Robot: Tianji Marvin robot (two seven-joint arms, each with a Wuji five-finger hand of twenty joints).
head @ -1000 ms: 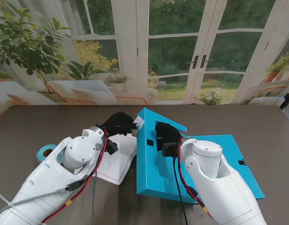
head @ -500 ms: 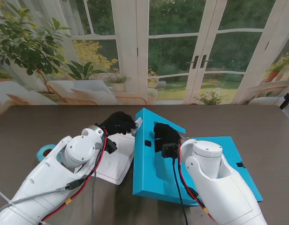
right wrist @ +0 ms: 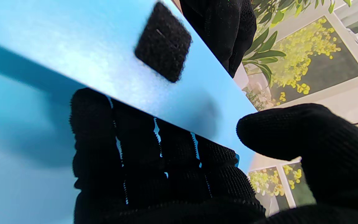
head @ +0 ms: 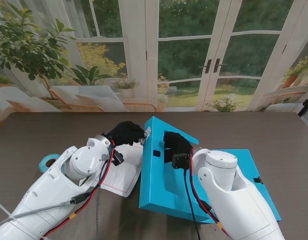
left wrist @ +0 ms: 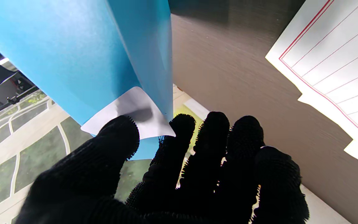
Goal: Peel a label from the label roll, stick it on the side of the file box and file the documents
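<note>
At mid-desk, the right hand [head: 175, 142] grips the file box [head: 164, 185] flap, steadying it so the left hand [head: 125, 132] can press the label [left wrist: 129, 112] onto its side.

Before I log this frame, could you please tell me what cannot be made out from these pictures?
- Label: left wrist view, the thumb covers one edge, so full contact is unclear.
- Documents: stand view, print too small.
- Right hand: wrist view, the file box wall hides its fingertips.
</note>
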